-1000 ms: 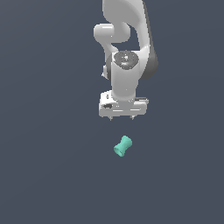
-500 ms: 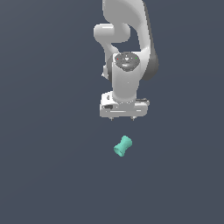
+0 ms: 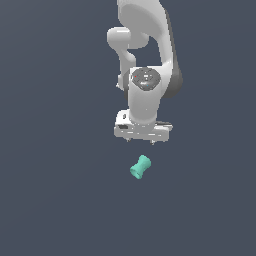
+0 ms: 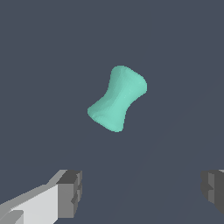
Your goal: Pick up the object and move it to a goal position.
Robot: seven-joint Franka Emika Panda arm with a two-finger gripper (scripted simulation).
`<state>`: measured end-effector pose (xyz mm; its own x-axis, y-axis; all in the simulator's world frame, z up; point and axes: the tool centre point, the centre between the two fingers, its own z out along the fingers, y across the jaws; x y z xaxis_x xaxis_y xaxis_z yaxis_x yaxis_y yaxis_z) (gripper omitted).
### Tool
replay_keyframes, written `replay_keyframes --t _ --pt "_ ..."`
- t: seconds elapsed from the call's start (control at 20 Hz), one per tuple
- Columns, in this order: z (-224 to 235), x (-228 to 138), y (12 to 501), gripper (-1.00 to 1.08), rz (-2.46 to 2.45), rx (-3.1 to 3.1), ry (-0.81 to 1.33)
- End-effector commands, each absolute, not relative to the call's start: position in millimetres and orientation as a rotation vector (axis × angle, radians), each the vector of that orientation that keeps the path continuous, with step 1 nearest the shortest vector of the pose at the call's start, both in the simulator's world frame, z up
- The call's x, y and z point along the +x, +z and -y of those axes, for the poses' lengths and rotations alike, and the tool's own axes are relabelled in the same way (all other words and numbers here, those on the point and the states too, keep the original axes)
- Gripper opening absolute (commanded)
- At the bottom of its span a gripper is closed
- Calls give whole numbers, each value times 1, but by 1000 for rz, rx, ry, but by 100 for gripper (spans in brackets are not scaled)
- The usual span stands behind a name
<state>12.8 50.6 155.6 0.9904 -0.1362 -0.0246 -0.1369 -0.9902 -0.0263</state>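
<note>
While the single arm [image 3: 145,55] hung over the plain grey ground [image 3: 50,200], the task had hardly begun: nothing was lifted, and the approach, grasp, lift and carry all remained, by my judgement. No goal marker showed in either view. One gripper [image 3: 142,141] stood with its jaws spread wide and empty, its two fingertips [image 4: 70,193] far apart in the wrist view. One object [image 3: 140,167], a teal spool lying tilted on its side, sat at about six o'clock from the gripper in the exterior view, near but untouched
</note>
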Motion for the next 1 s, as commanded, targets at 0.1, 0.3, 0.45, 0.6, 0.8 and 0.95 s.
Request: replay_keyframes --t 0.1,0.3,0.45,0.6,0.8,0.95 --pt "-51 26 147 100 -386 -3093 32" --pt "-52 39 138 100 -549 -3073 28" --pt "-53 48 131 100 -670 -3053 23" --pt "-54 56 125 100 -782 -3031 18" --pt "-55 65 117 100 -902 -3002 11" --pt "-56 70 113 100 -970 -2984 7"
